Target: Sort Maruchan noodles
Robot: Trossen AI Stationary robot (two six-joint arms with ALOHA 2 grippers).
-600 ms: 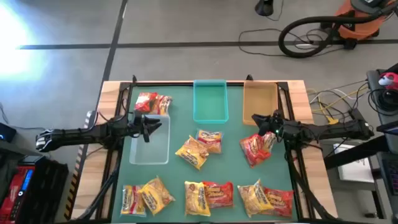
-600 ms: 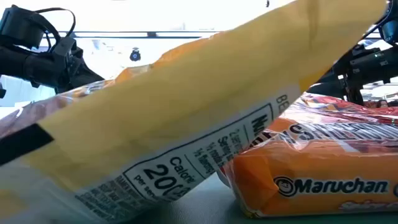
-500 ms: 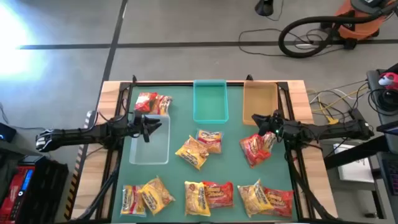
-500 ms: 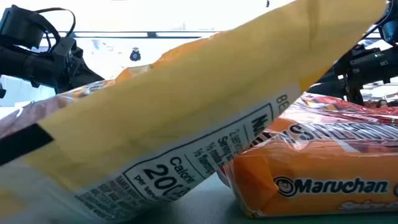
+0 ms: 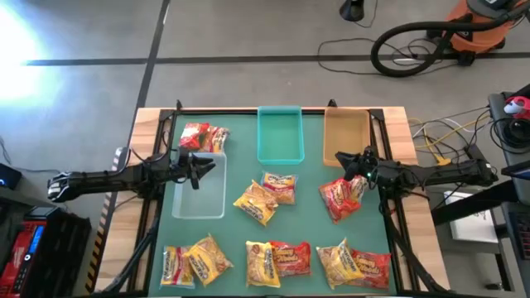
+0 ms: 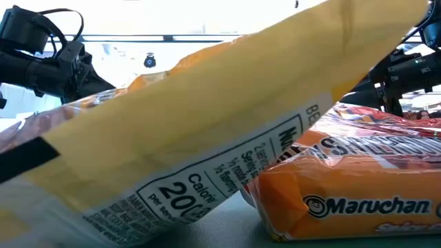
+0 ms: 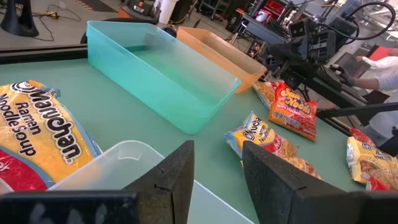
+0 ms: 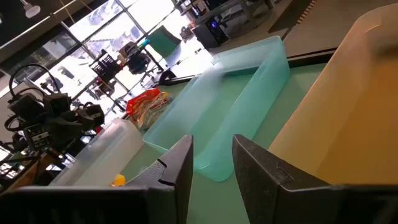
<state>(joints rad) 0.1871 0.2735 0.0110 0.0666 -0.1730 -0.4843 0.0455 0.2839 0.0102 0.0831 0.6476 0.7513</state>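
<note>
Maruchan noodle packets lie flat on the green table. Two red and yellow ones (image 5: 204, 136) are by the far end of the clear tray (image 5: 199, 199). Two yellow ones (image 5: 267, 197) lie mid-table and a red one (image 5: 339, 200) sits right of them. Several more (image 5: 278, 259) line the near edge. My left gripper (image 5: 209, 164) hovers open over the clear tray (image 7: 118, 158), nothing between its fingers (image 7: 217, 168). My right gripper (image 5: 339, 159) hovers open by the tan tray's near end, just far of the red packet (image 7: 292, 111), its fingers (image 8: 212, 168) bare.
The teal tray (image 5: 280, 134) and the tan tray (image 5: 346, 132) stand side by side at the far edge. In the low view a yellow packet (image 6: 207, 138) and an orange one (image 6: 344, 200) fill the picture. Cables and a vacuum lie on the floor beyond the table.
</note>
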